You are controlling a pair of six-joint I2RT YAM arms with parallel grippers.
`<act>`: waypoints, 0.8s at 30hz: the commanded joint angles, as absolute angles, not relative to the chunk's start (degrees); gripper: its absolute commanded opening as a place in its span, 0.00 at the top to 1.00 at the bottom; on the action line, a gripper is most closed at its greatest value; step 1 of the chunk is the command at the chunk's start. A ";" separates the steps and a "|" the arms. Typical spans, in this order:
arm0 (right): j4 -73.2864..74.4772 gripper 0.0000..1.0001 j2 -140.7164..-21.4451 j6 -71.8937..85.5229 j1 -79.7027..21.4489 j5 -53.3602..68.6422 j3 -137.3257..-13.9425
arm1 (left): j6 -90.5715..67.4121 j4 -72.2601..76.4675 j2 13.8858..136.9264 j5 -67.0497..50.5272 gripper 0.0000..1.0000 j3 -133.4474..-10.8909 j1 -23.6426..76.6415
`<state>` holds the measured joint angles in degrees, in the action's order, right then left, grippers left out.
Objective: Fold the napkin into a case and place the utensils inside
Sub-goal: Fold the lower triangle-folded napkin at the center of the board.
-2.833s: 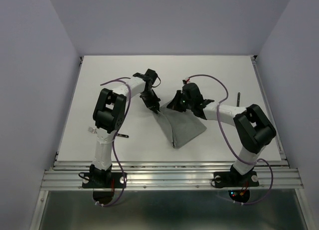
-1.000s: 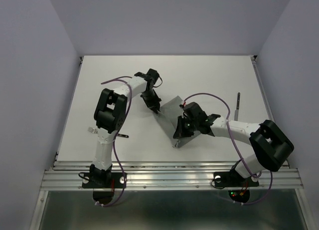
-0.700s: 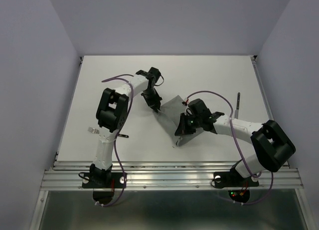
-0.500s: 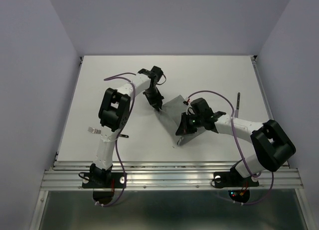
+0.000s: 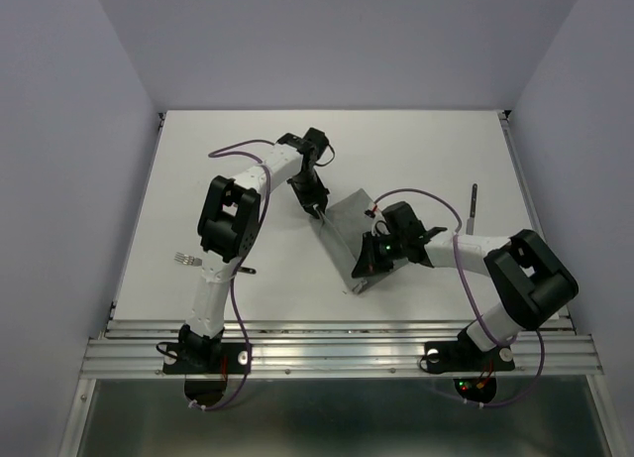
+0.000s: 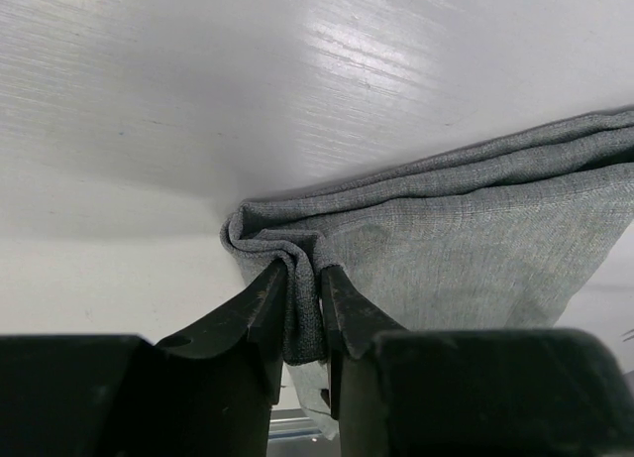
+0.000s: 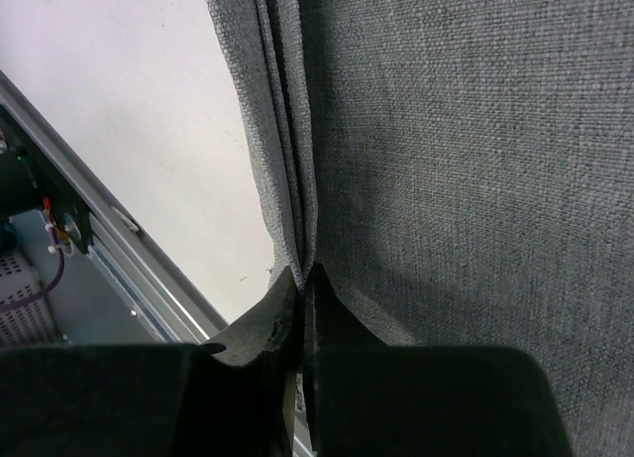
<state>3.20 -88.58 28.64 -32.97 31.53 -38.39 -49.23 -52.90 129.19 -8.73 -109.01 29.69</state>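
Since a second ago, the left gripper (image 6: 302, 303) has been carried a little right and farther away, its fingers narrowly pinched on a bunched corner of the napkin (image 6: 466, 229), while the right gripper (image 7: 303, 288) is clamped shut on a doubled edge of the cloth toward its near end. Folded to a grey oblong, the napkin is laid mid-way across the white table (image 5: 198, 170), its long axis run from far left to near right. Pale lilac walls (image 5: 59, 130) enclose the table, a metal rail (image 5: 337, 343) is fixed along its near edge, and a dark-handled utensil (image 5: 474, 201) and a fork (image 5: 184, 259) are left well apart from the cloth, right and left.
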 commanded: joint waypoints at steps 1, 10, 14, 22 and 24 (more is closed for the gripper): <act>0.70 0.99 -89.12 27.77 -32.43 34.28 -36.65 | -49.22 -53.35 127.79 -6.15 0.69 -112.59 29.88; -6.32 0.99 -89.91 30.67 -30.15 37.18 -33.40 | -48.43 -53.35 127.71 -5.19 0.56 -115.49 30.76; -7.12 0.99 -90.70 30.94 -30.15 37.18 -32.96 | -47.38 -53.17 127.44 -4.57 0.50 -117.15 30.85; -8.26 0.99 -91.67 31.20 -29.00 39.11 -32.96 | -44.04 -53.44 125.77 -0.71 0.49 -118.57 31.29; -9.40 0.99 -91.93 31.90 -28.31 40.25 -32.70 | -43.07 -53.26 124.28 1.39 0.51 -116.46 31.55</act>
